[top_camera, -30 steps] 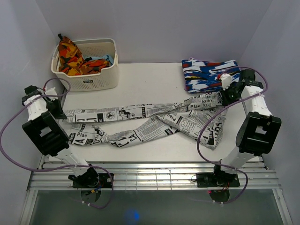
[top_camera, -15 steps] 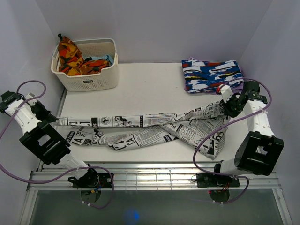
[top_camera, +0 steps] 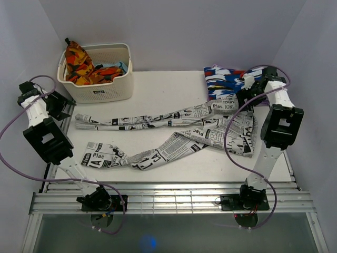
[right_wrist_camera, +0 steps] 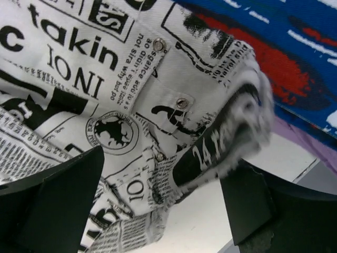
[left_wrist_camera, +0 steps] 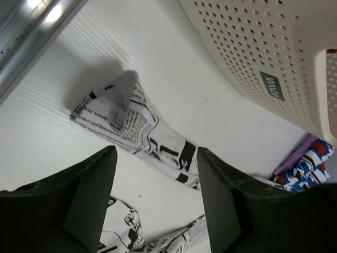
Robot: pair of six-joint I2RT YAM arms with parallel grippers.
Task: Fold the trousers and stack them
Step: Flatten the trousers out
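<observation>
1. Top external view: white worktop [top_camera: 158, 89]; the trousers [top_camera: 210, 134] sprawl across its middle from the left edge to the right edge and are not yet folded.
2. Waist end lies at the right edge. One leg runs fairly straight to the left edge. The other is twisted, runs beside it on the near side and ends near the near left corner.
3. Basket [top_camera: 105, 87] in the far left corner holds an orange patterned cloth [top_camera: 79, 63].
4. Blue-white-red folded garment [top_camera: 224, 81] in the far right corner; the trousers' waistband [right_wrist_camera: 174, 100] lies against its near edge.
5. Right gripper [right_wrist_camera: 163, 163] hangs over the waistband, jaws wide, clamping nothing.
6. Left gripper [left_wrist_camera: 157, 153] is also wide and empty, above the leg cuff [left_wrist_camera: 113, 108], which lies flat on the worktop.
7. Risks:
   - The twisted leg would lock a twist into any fold made now.
   - A deep pinch at the waistband could catch the folded garment too.
   - The cuff sits close to the left edge, so a drag that way could pull it off.
</observation>
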